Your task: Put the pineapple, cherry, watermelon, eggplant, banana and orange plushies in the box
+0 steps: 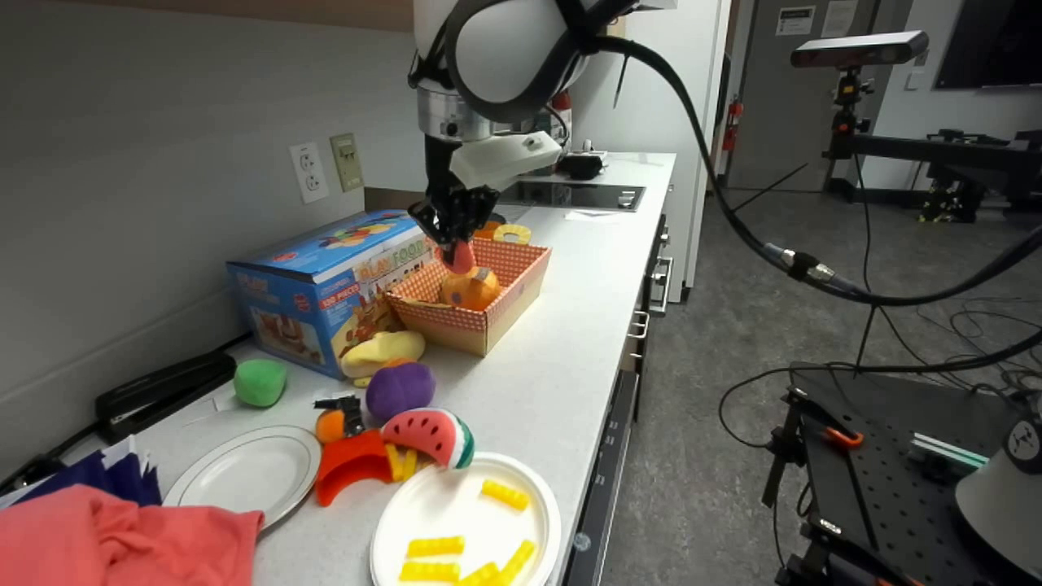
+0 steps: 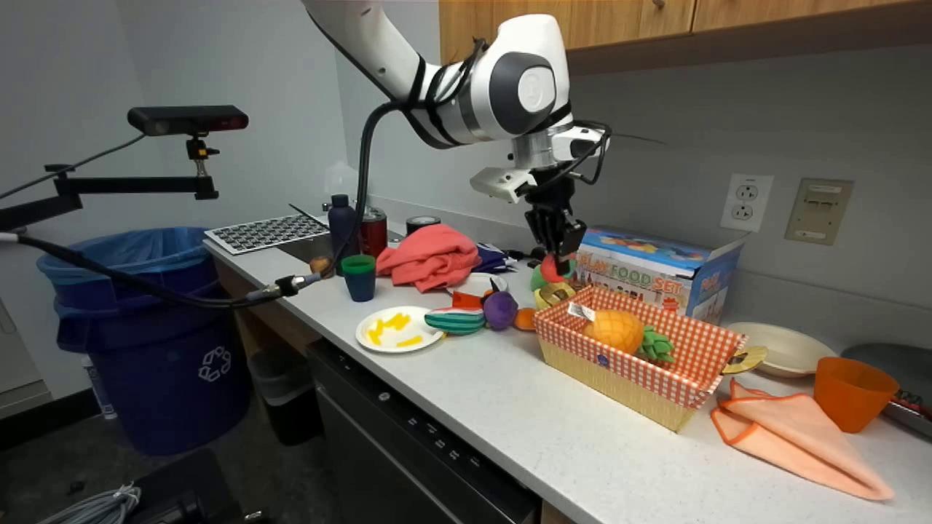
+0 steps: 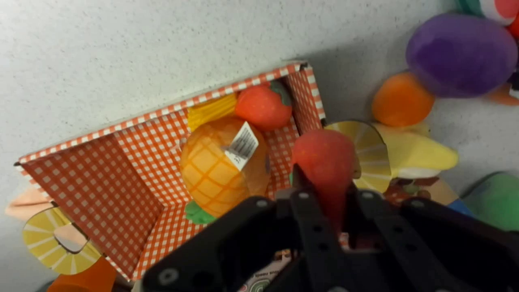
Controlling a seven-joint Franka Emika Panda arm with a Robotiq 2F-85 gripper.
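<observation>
My gripper [image 3: 325, 182] is shut on a small red plush, the cherry [image 3: 323, 152], and holds it above the box's end rim; it also shows in both exterior views [image 1: 462, 257] [image 2: 551, 270]. The box [image 2: 619, 382] is a red-checked open tray. Inside lie the pineapple [image 3: 213, 168] and another red plush with a dark green leaf [image 3: 263, 107]. Outside that end lie the yellow banana [image 1: 383, 352], the purple eggplant [image 1: 400, 391] and the watermelon slice [image 1: 431, 435]. An orange ball, probably the orange [image 3: 402, 99], sits between banana and eggplant, mostly hidden in an exterior view.
The blue printed carton [image 1: 326, 285] stands against the wall beside the box. A green ball [image 1: 260, 382], a white plate with yellow sticks [image 1: 468, 521] and a coral cloth [image 1: 122, 537] lie farther along. An orange cup [image 2: 853, 393] and peach napkin [image 2: 797, 433] are at the opposite end.
</observation>
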